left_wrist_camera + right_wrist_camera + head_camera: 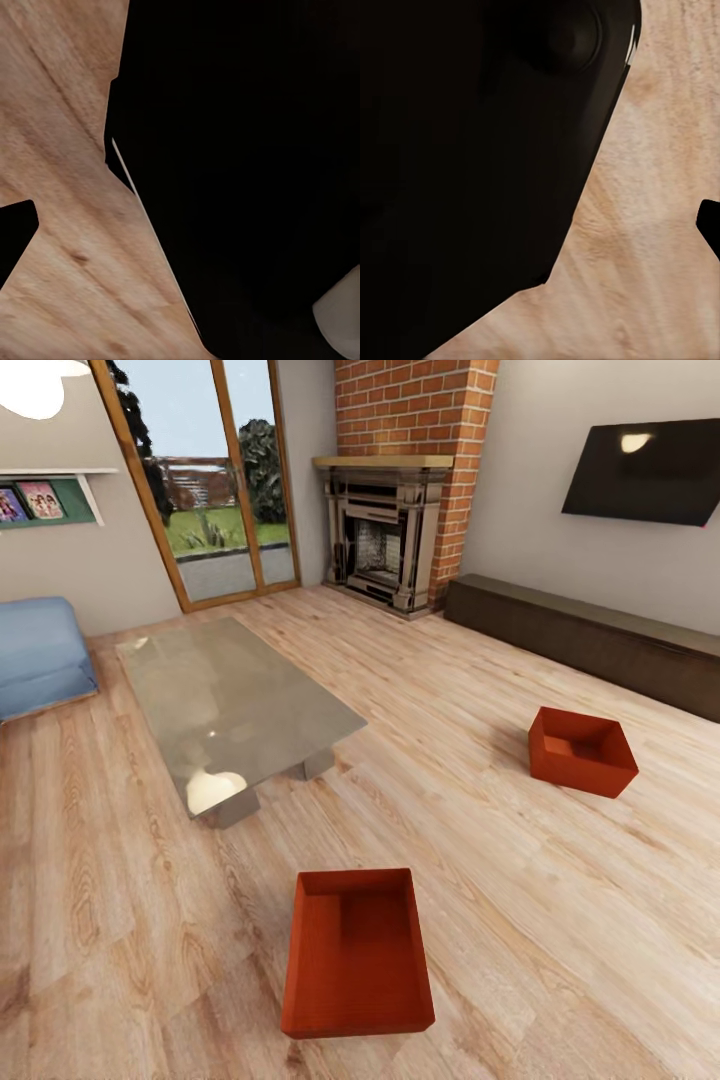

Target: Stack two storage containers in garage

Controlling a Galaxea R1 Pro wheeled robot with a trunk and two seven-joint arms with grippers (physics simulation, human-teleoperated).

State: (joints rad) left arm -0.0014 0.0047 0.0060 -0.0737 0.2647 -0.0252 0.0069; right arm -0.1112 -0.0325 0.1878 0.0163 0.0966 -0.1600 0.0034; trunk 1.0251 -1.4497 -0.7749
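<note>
Nearest, one orange-red open box sits on light wood planks; its twin lies farther off, to the right of a glass table. Whether the grippers are open, I cannot tell.

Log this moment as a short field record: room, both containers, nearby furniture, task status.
room: living room, light wood plank floor
near container: on the floor, open side up, empty
far container: on the floor to the right, near the low dark cabinet, empty
coffee table: glass, beyond the near container
fireplace: red brick, at the back wall
status: neither container picked up yet
</note>
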